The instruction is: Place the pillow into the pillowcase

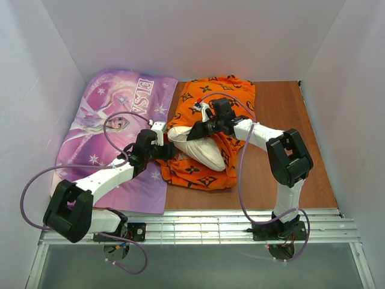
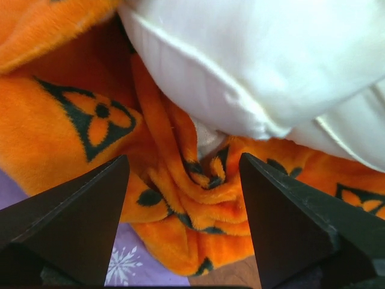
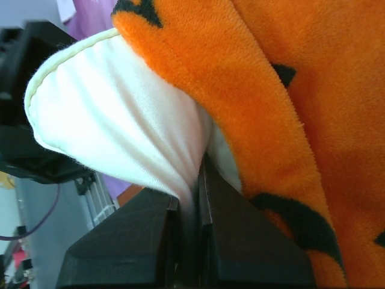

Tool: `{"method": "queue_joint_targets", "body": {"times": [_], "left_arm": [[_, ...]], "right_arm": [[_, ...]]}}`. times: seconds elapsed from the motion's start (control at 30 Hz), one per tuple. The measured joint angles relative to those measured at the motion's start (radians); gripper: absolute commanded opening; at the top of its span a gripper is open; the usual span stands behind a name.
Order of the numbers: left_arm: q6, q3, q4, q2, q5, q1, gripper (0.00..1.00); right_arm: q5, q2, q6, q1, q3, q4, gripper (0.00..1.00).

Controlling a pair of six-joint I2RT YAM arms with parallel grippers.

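The pillowcase (image 1: 231,96) is bright orange printed with black flower and star motifs; the pillow (image 1: 198,150) plain cream-white; the other fabric (image 1: 114,120) purple with a princess print, white "ELSA" lettering and snowflakes; the worktop (image 1: 283,120) reddish-brown wood grain

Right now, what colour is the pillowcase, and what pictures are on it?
The pillowcase is bright orange with black flower shapes, clearest in the left wrist view.

The pillowcase (image 1: 224,96) is lying mid-surface (image 1: 283,120), with the pillow (image 1: 198,149) sticking out of its left side. The Elsa fabric (image 1: 114,120) is lying to the left, touching the pillowcase. The left end effector (image 1: 165,150) is sitting just left of the pillow, and the right end effector (image 1: 192,135) is sitting at the pillow's rear edge.
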Motion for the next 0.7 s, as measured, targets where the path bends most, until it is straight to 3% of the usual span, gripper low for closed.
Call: {"method": "queue_joint_targets", "body": {"times": [0.27,0.43,0.53,0.57,0.7], "left_arm": [[-0.034,0.008,0.086,0.195,-0.161,-0.072,0.66],[-0.026,0.105,0.126,0.385,-0.246,-0.079,0.65],[-0.018,0.148,0.133,0.441,-0.29,-0.081,0.5],[-0.017,0.157,0.134,0.452,-0.305,-0.082,0.32],[-0.003,0.167,0.107,0.456,-0.347,-0.068,0.0]], "right_arm": [[-0.062,0.0,0.198,-0.024,-0.033,0.118,0.01],[-0.047,0.0,0.253,-0.03,-0.072,0.143,0.01],[-0.024,0.0,0.268,-0.045,-0.074,0.148,0.01],[-0.023,0.0,0.269,-0.05,-0.074,0.149,0.01],[-0.022,-0.007,0.247,-0.06,-0.095,0.147,0.01]]}}
